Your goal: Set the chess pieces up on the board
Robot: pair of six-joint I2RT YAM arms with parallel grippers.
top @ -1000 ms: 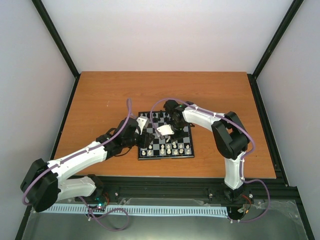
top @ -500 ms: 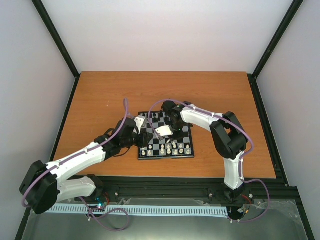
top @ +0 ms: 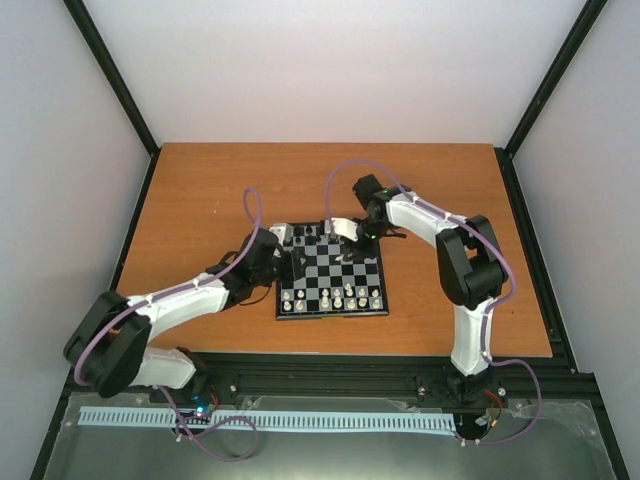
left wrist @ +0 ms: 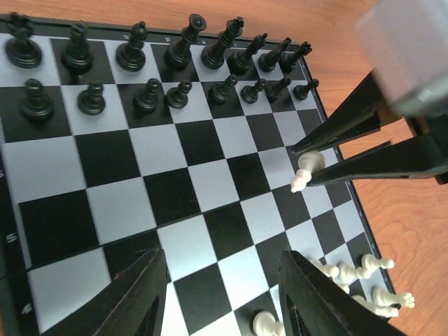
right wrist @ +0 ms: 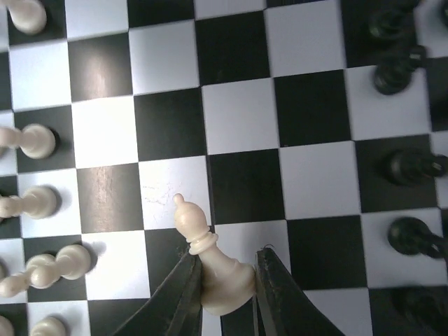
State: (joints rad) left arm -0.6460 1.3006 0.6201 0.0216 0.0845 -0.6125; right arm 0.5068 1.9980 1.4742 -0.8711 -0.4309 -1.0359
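The board (top: 335,268) lies in the middle of the table. Black chess pieces (left wrist: 140,66) fill two rows at its far edge, and white chess pieces (top: 335,297) stand along the near edge. My right gripper (right wrist: 227,257) is shut on the base of a white bishop (right wrist: 206,255), which is tilted with its head pointing away from the fingers. From the left wrist the bishop (left wrist: 306,170) hangs over the board's right side between the right fingers (left wrist: 350,129). My left gripper (left wrist: 220,280) is open and empty over the board's left part (left wrist: 175,189).
White pieces (left wrist: 371,276) stand in rows at the board's near right corner, close to my left gripper's right finger. Bare wooden table (top: 210,190) surrounds the board. Black frame rails (top: 525,230) edge the table on both sides.
My right gripper has closed on the white bishop and drawn back from the board's middle toward its far right. My left gripper has shifted slightly toward the far side, still open.
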